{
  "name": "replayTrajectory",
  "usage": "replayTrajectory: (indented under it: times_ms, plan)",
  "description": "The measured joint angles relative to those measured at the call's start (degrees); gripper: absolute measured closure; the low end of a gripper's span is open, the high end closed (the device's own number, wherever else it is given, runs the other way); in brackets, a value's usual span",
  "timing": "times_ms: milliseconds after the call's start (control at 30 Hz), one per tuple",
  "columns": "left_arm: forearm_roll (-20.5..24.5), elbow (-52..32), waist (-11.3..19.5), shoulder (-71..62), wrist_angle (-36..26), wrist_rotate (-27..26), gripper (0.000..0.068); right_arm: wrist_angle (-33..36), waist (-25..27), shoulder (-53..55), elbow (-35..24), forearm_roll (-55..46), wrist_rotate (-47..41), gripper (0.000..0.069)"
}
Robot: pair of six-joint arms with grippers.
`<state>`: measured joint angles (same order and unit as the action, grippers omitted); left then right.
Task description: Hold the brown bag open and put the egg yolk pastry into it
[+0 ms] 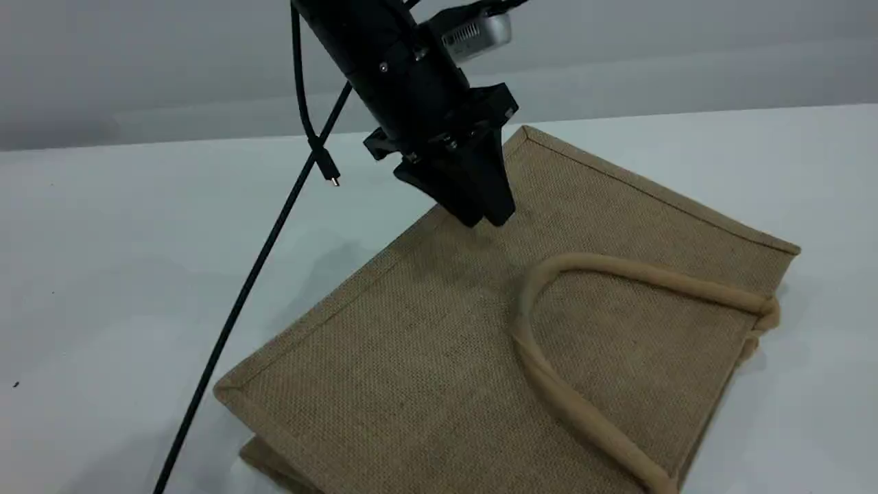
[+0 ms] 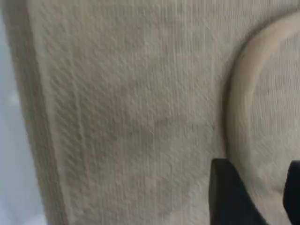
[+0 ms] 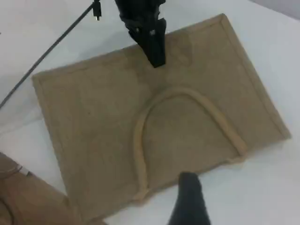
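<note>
The brown bag lies flat on the white table, with one beige loop handle resting on its upper face. My left gripper hovers just above the bag's far edge, left of the handle's bend. In the left wrist view its two dark fingertips stand apart over the weave, next to the handle, with nothing between them. The right wrist view looks down on the bag, the handle and the left gripper; one right fingertip shows, holding nothing. The egg yolk pastry is out of view.
A black cable hangs from the left arm and runs down across the table left of the bag. A brown surface shows at the bottom left corner of the right wrist view. The right arm is outside the scene view.
</note>
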<state>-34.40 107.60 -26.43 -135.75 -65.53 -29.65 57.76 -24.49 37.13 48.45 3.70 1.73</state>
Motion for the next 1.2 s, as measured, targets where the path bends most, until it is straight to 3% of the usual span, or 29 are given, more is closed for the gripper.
replayTrajectory:
  times_ms: [133, 333, 500, 667, 967, 1067, 1200]
  plan:
    - [0.4, 0.0, 0.0, 1.2, -3.9, 0.0, 0.0400, 3.8, 0.0, 0.0, 0.0, -1.2, -0.1, 0.0225]
    - [2.4, 0.0, 0.0, 7.8, -4.6, -0.1, 0.0400, 10.8, 0.0, -3.9, 0.0, -2.5, -0.8, 0.0225]
    - [4.7, 0.0, -0.1, 15.8, -4.6, 0.4, 0.0400, 11.2, 0.0, -12.5, -0.6, -3.3, -2.4, 0.0225]
    - [6.0, 0.0, -1.9, 23.9, -4.8, 0.4, 0.0400, 10.0, 0.0, -22.1, -5.6, -4.3, -4.1, 0.0225]
    - [19.2, 0.0, -11.1, 33.7, -4.8, 7.2, 0.0400, 4.1, 0.0, -34.8, -18.8, -3.7, -4.7, 0.0225]
    - [24.1, 0.0, -14.6, 35.0, -4.7, 10.6, 0.0400, 2.7, 0.0, -35.2, -19.5, -3.7, -4.7, 0.0225]
    - [27.2, 0.0, -18.1, 36.6, -4.7, 14.2, 0.0400, 3.1, 0.0, -35.2, -19.5, -3.7, -4.6, 0.0225]
